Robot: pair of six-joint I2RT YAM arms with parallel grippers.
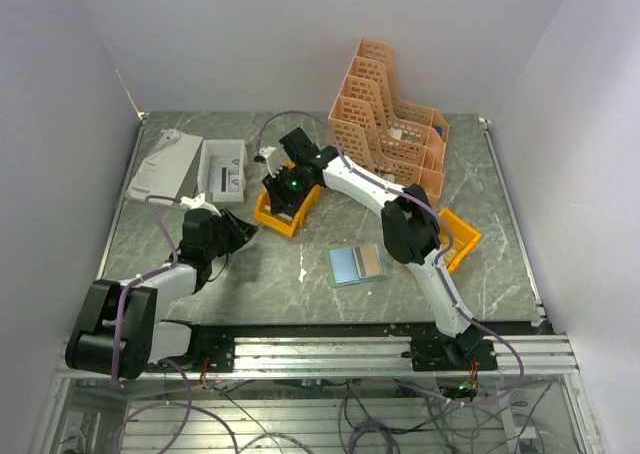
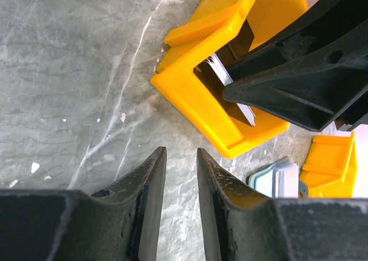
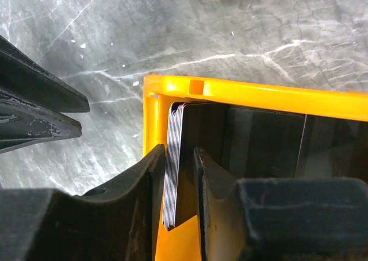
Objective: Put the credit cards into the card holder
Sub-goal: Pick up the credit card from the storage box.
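On marble (image 2: 69, 71), right gripper (image 3: 179, 157) is closing around credit cards (image 3: 174, 129) in yellow bin (image 3: 259, 94); left gripper (image 2: 181, 154) narrowly open, empty.

The left arm (image 1: 165, 282) and the right arm (image 1: 437, 274) are each built of white link shells joined by bulky black joint housings. A lilac cable (image 1: 122, 319) is routed along each. A small green light (image 1: 294, 184) is shown near the right wrist. The left gripper (image 2: 179, 152) and the right gripper (image 3: 179, 152) are fitted with tapered matte-black fingers (image 2: 146, 198), scuffed at the edges.
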